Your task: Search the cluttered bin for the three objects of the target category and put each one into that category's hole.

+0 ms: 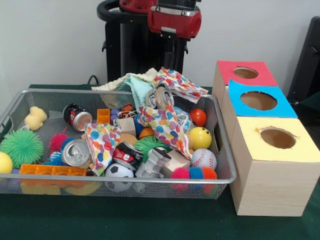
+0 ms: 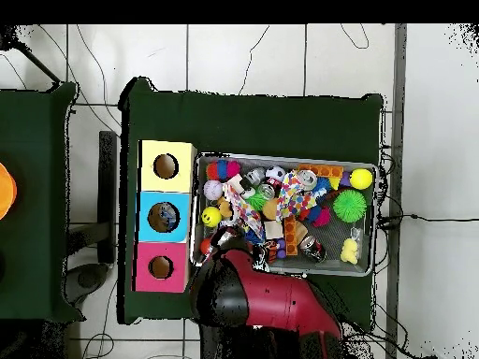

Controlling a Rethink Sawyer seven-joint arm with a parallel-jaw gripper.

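While the arm (image 2: pixel 257 294) hangs over the bin (image 1: pixel 125 93), its gripper's state cannot be told.
Overhead, the bin's long axis runs three to nine o'clock; only that view shows something inside the blue box (image 2: pixel 165 217).

A robotics lab: a pedestal-mounted red arm (image 1: pixel 174 20) at a green-clothed tabletop (image 1: pixel 120 220), loose cables (image 2: pixel 271 65) across the tiled floor (image 2: pixel 243 56).

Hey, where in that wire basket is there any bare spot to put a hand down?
Bare mesh shows only at one end of the silver wire mesh bin, between the pale yellow duck and the crushed cans. From the crushed cans to the boxes' end, toys and patterned cloth pile tightly.
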